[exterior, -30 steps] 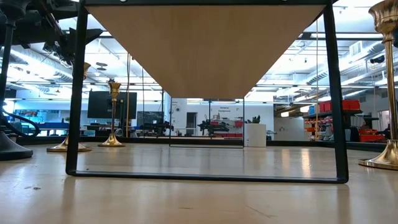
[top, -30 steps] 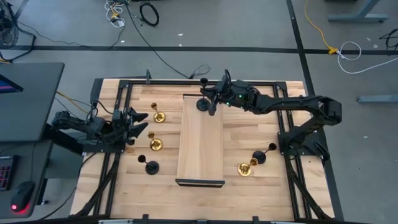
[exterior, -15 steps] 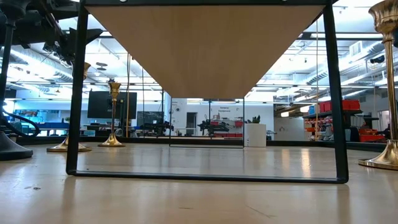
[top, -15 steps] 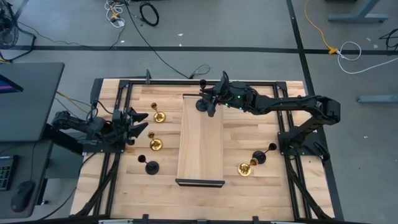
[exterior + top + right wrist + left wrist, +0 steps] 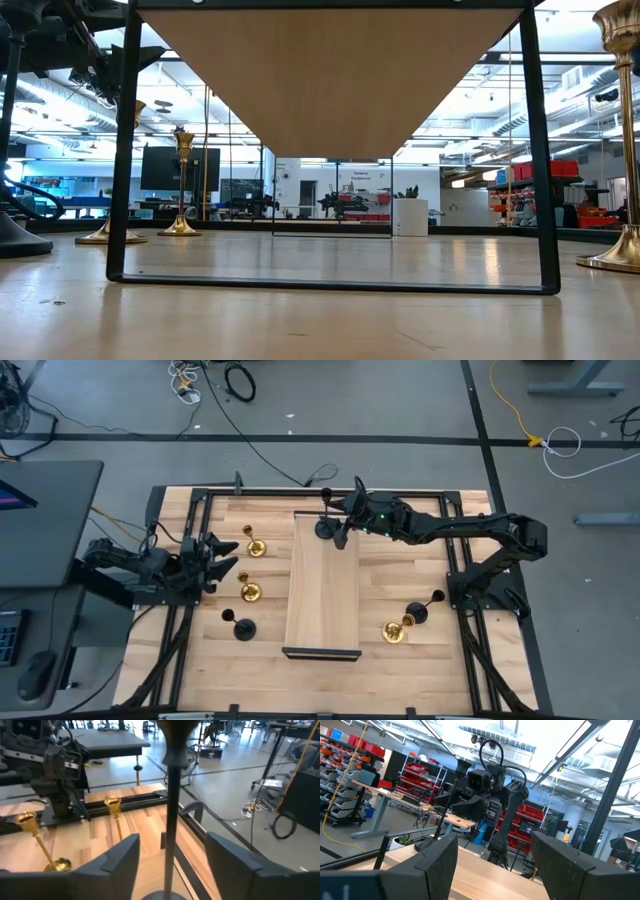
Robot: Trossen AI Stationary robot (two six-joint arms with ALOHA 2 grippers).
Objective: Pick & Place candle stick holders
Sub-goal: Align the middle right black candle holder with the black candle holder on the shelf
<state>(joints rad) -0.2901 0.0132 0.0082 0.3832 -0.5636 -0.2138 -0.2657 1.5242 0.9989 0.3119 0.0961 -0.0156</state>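
A black candle stick holder (image 5: 325, 527) stands upright on its round base at the far end of the raised wooden shelf (image 5: 322, 595). My right gripper (image 5: 341, 528) is open around it, and in the right wrist view a finger stands on either side of its thin stem (image 5: 172, 820) without touching it. Two gold holders (image 5: 256, 547) (image 5: 248, 592) and a black one (image 5: 243, 628) stand on the table to the left of the shelf. A gold holder (image 5: 394, 631) and a black one (image 5: 424, 610) are to its right. My left gripper (image 5: 222, 556) waits open by the left holders.
The shelf stands on thin black legs (image 5: 123, 150) over the middle of the table, with room beneath it. Black rails (image 5: 200, 510) frame the table on the left, right and far sides. A desk with a monitor (image 5: 40, 510) stands beyond the left edge.
My right gripper has opened and let go of the black holder's stem. The holder stays upright on the far end of the shelf.
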